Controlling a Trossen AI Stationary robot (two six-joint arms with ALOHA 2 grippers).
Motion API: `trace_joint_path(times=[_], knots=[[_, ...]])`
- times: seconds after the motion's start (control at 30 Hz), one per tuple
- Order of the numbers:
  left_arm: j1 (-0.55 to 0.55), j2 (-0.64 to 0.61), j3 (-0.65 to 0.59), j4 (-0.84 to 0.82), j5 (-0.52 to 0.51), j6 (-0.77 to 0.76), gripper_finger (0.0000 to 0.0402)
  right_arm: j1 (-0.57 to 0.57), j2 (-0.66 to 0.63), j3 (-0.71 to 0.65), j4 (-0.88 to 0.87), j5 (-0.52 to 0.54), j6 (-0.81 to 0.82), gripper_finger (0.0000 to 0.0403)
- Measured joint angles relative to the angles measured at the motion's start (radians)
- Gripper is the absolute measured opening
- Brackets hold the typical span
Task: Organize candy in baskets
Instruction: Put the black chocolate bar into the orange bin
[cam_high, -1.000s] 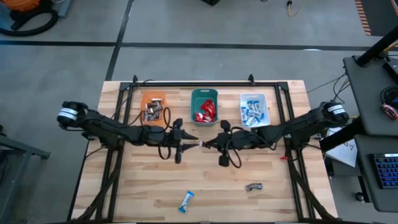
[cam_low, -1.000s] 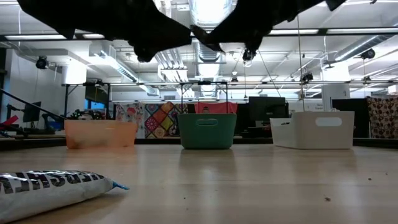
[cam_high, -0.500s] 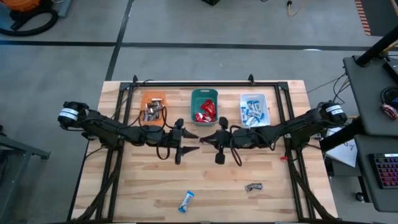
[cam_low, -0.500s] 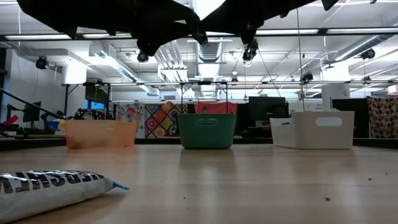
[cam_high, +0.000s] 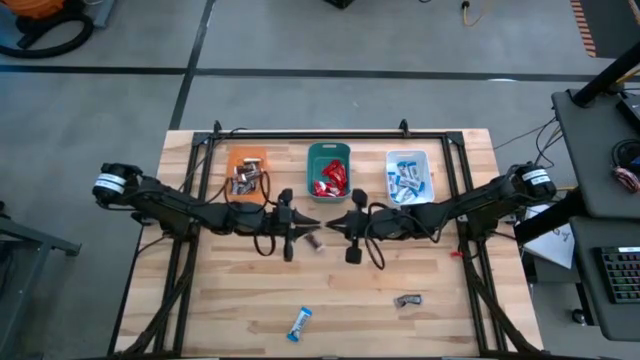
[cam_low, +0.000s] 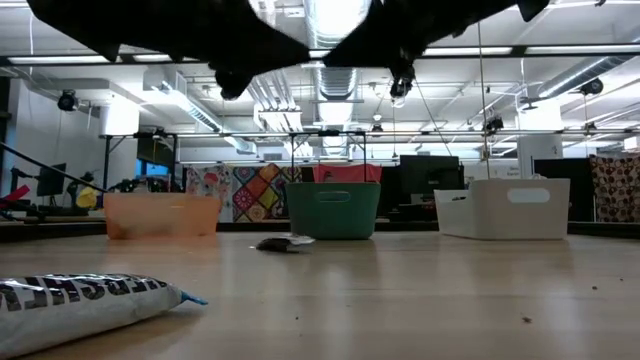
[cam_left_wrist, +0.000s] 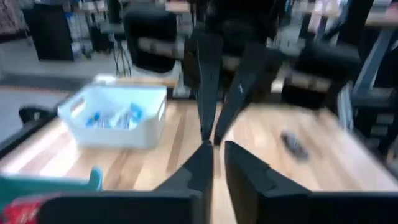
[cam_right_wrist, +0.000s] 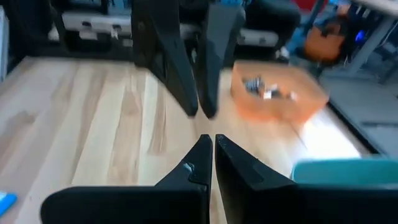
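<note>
A small grey-wrapped candy (cam_high: 316, 243) (cam_low: 283, 243) lies flat on the table, in front of the teal basket (cam_high: 329, 172). My two grippers hang above it at mid-table, tip to tip. My left gripper (cam_high: 307, 227) (cam_left_wrist: 217, 146) comes from the table's left and my right gripper (cam_high: 334, 226) (cam_right_wrist: 211, 138) from its right. Both are shut with nothing between their fingers. The orange basket (cam_high: 245, 172) holds grey candy, the teal one red candy, and the white basket (cam_high: 409, 175) blue-and-white candy.
A blue-and-white candy (cam_high: 300, 322) lies near the table's front edge, and shows large in the low view (cam_low: 85, 300). A grey candy (cam_high: 406, 300) (cam_left_wrist: 292, 143) lies at the front right. The three baskets stand in a row along the far edge.
The candy that hung between the two grippers' fingertips has fallen. It now lies on the table just below them, in front of the teal basket. Both arms have stayed where they were.
</note>
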Motion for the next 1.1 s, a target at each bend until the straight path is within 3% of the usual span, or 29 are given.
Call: trace_joint_path(times=[0.13,0.27,0.47,0.9,1.1], knots=[[0.0,-0.019,0.0,-0.164,0.01,0.006,0.0004,-0.012,-0.001,0.0,-0.134,-0.002,0.088,0.0012],[-0.003,-0.015,0.0,-0.308,0.024,0.002,0.0012,-0.02,-0.001,0.0,-0.278,0.0,0.16,0.0012],[-0.001,0.01,0.0,-0.465,0.063,0.043,0.0034,-0.019,-0.001,0.0,-0.3,-0.002,0.173,0.0012],[0.062,0.214,0.002,-0.355,0.203,0.22,0.019,-0.019,-0.001,0.0,-0.292,-0.012,0.15,0.0013],[0.088,0.307,0.007,-0.248,0.272,0.244,0.0207,-0.019,-0.002,0.0,-0.294,-0.02,0.161,0.0013]])
